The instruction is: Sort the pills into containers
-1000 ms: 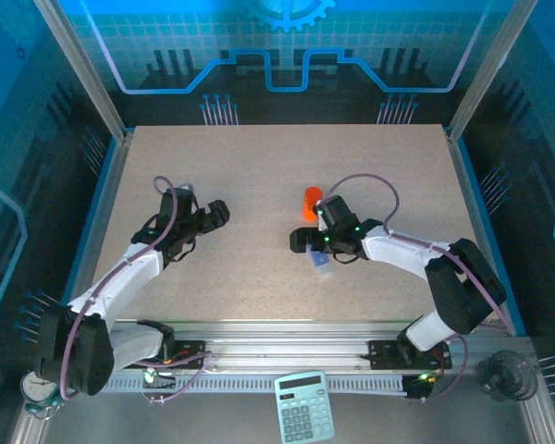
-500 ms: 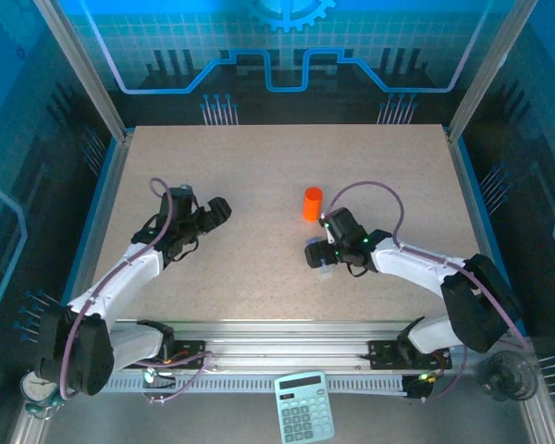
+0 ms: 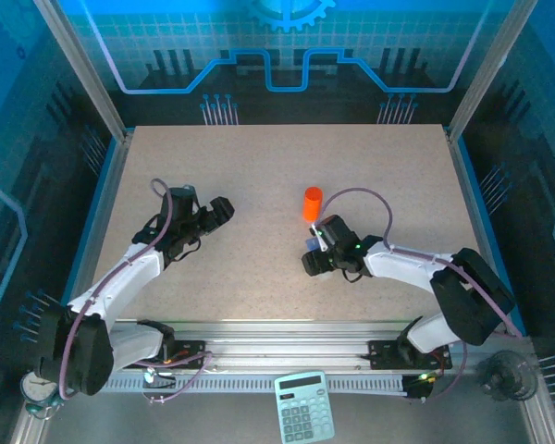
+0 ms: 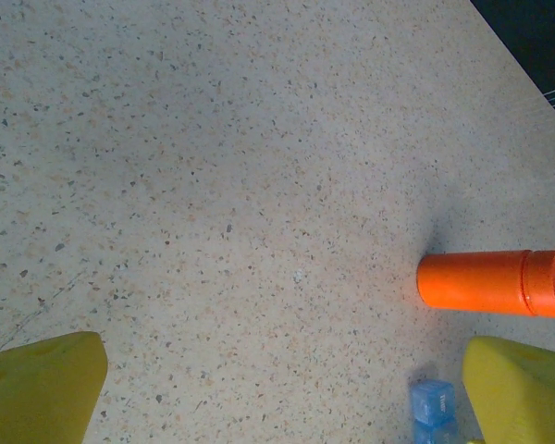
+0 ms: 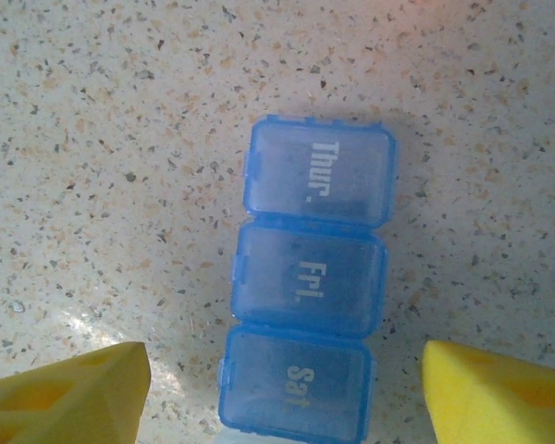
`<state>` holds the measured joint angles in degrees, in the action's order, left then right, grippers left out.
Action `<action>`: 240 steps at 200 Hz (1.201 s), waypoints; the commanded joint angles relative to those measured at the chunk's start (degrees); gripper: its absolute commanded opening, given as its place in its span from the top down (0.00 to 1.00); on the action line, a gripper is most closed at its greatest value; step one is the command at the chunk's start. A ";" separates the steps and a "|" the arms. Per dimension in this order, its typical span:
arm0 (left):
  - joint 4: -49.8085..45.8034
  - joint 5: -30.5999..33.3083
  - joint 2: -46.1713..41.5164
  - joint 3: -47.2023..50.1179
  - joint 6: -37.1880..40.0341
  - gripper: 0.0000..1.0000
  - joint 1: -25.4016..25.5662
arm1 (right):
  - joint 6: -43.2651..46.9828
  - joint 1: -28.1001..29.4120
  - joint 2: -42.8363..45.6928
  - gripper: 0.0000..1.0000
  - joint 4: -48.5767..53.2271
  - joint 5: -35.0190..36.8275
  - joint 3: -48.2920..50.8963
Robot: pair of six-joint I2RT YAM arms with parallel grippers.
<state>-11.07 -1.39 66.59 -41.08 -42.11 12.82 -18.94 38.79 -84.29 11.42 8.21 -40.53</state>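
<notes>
The speckled beige desk [image 3: 259,157] is carrying everything, and the two arms are reaching in from its near edge. The left arm [image 3: 120,277] is stretching over the left half of the desk. The left gripper [image 3: 226,211] is pointing toward the middle with its jaws spread wide; its yellow fingers [image 4: 39,388] are sitting at opposite lower corners of the left wrist view, with desk and the end of the blue pill box between them. The right arm [image 3: 416,264] is bending in from the right edge, and the right gripper [image 3: 309,260] is hovering a little right of the desk's centre. Its jaws are standing apart on either side of the pill box, and a strip of desk is showing between each yellow finger [image 5: 67,393] and the blue plastic, so they are pinching nothing. A teal calculator [image 3: 304,407] is lying on the rail in front of the near edge. An orange bottle [image 3: 313,203] with an orange cap is standing near the centre, just beyond the right gripper toward the far edge. The blue translucent pill box [image 5: 307,282] is lying flat on the desk under the right gripper. Its lids are looking shut, and its compartments are sitting in a row, touching: Thur. [image 5: 322,171], Fri. [image 5: 308,282] and Sat [image 5: 296,384], with Sat lying between the fingers.
</notes>
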 commanded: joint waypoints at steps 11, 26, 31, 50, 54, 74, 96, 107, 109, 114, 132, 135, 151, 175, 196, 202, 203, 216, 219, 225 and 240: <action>0.86 -1.58 0.52 0.12 -0.43 0.01 0.45 | 0.34 1.08 -1.77 0.21 -0.69 1.46 0.11; 0.96 -1.75 1.01 -0.17 -0.45 0.01 0.53 | 0.73 1.49 -2.56 0.22 -0.77 1.57 0.11; 0.96 -1.78 1.09 -0.29 -0.44 0.01 0.54 | 0.83 1.63 -2.78 0.23 -0.83 1.63 0.11; 0.96 -1.95 1.68 -0.61 -0.43 0.01 0.69 | 0.92 2.15 -3.96 0.27 -1.14 2.10 0.03; 0.92 -1.95 1.70 -0.69 -0.43 0.01 0.71 | 0.93 2.23 -4.18 0.27 -1.14 2.29 0.02; 1.05 -1.95 2.03 -0.82 -0.35 0.01 0.80 | 1.04 2.61 -5.16 0.32 -1.22 2.76 -0.33; 0.96 -1.96 2.07 -0.93 -0.37 0.01 0.89 | 1.05 2.69 -6.04 0.38 -1.40 3.00 -0.50; 0.89 -1.95 2.08 -0.89 -0.30 0.01 0.90 | 0.93 2.70 -6.40 0.41 -1.37 3.05 -0.61; 0.88 -1.95 2.06 -0.92 -0.22 0.01 0.89 | 0.99 2.70 -6.45 0.41 -1.33 3.04 -0.60; 0.79 -1.96 2.00 -0.89 -0.18 0.01 0.89 | 0.96 2.64 -6.58 0.43 -1.28 3.08 -0.65; 0.70 -1.95 1.97 -0.88 -0.08 0.01 0.88 | 1.02 2.67 -6.69 0.46 -1.23 3.12 -0.60; 0.66 -1.97 2.03 -0.93 -0.09 0.01 0.89 | 1.02 2.72 -6.75 0.47 -1.23 3.09 -0.62; 0.69 -1.87 1.97 -0.88 -0.15 0.01 0.89 | 1.24 2.67 -6.67 0.52 -1.22 3.21 -0.60; 0.85 -1.80 2.14 -0.88 -0.80 0.01 0.89 | 1.42 2.67 -6.20 0.59 -1.14 3.15 -0.58; 0.94 -1.00 1.78 -0.72 -2.25 0.01 0.92 | 1.45 2.63 -4.83 0.63 -0.63 2.53 -0.90; 1.27 -1.14 1.45 -0.53 -2.36 0.01 0.89 | 1.39 2.68 -4.23 0.63 -0.38 2.29 -1.02; 1.34 -1.19 1.40 -0.51 -2.36 0.01 0.89 | 1.37 2.69 -4.09 0.63 -0.27 2.23 -1.03; 2.12 -1.93 0.40 -0.02 -2.32 0.01 0.94 | 1.24 2.67 -2.43 0.64 0.26 1.62 -1.40; 2.24 -2.14 0.13 0.03 -2.29 0.01 0.90 | 1.19 2.63 -1.99 0.64 0.38 1.46 -1.53; 2.69 -2.70 -0.41 0.29 -2.28 0.01 0.90 | 1.11 2.70 -1.12 0.64 0.65 1.13 -1.77; 3.89 -4.81 -1.47 0.56 -2.32 0.01 0.98 | 1.00 2.62 1.34 0.64 0.82 -0.11 -2.24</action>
<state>-9.98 -2.83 67.79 -41.08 -43.64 13.30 -17.74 40.77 -87.59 11.14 10.70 -40.86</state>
